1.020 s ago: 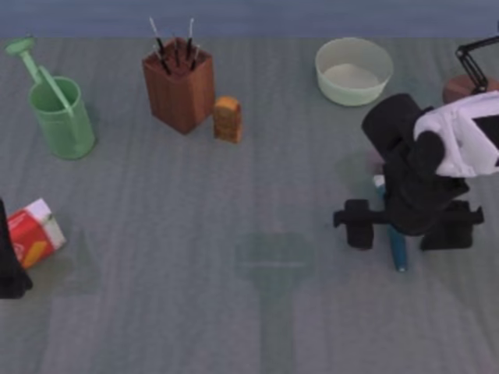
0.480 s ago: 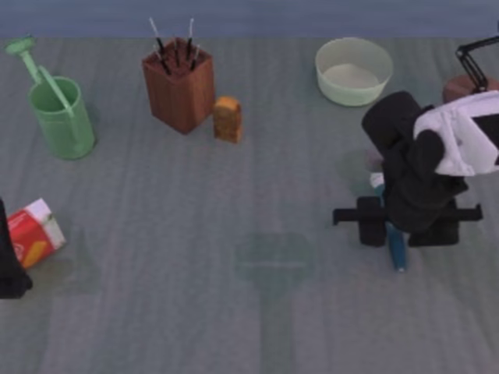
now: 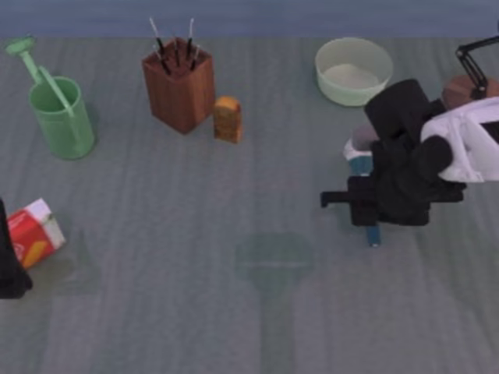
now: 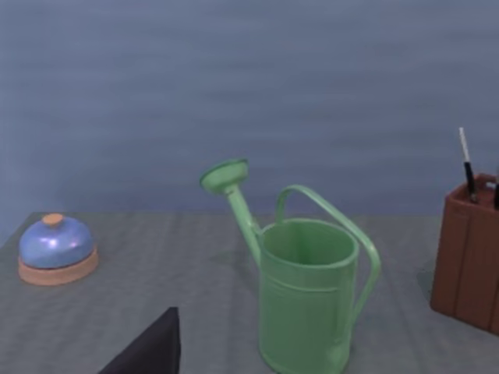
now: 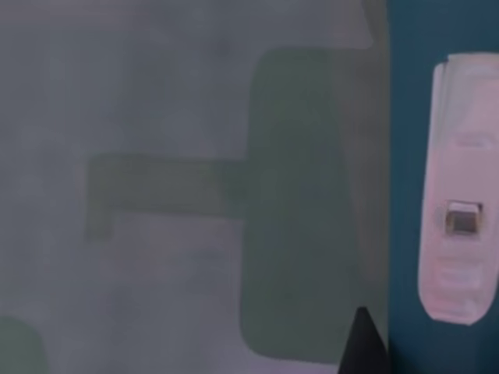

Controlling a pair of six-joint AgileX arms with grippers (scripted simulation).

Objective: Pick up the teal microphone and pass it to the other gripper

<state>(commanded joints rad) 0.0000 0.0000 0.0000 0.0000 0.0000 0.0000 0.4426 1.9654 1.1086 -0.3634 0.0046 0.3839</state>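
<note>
Right pincer point(image 3: 380, 209) clenched on the teal microphone point(image 3: 374, 234), over the desk's point(image 3: 234, 312) right half, just in front of the pale green bowl point(image 3: 354, 70). Mic mostly hidden under black wrist in top view: white-grey head point(image 3: 362, 140) poking out on far side, teal handle tip poking out on near side. Whether mic touches the desk or is raised: cannot tell. Right wrist view filled at one edge by teal handle point(image 5: 409, 156) with white switch patch point(image 5: 461, 195), one black fingertip point(image 5: 360, 347) right beside it, grey desk and a dark shadow behind.

Left pincer point(image 3: 11, 273) parked at desk's left edge, next to red-and-white carton point(image 3: 33, 232); open or closed, cannot tell. Only a black corner of it visible in left wrist view point(image 4: 148, 354).

Other stuff: green watering can point(image 3: 58, 113) far left, wooden pen holder point(image 3: 179, 87) with pens, small orange block point(image 3: 228, 118) just beside holder, brown lamp base point(image 3: 461, 88) far right. Left wrist view also showing blue bell point(image 4: 56, 248) on tan base.
</note>
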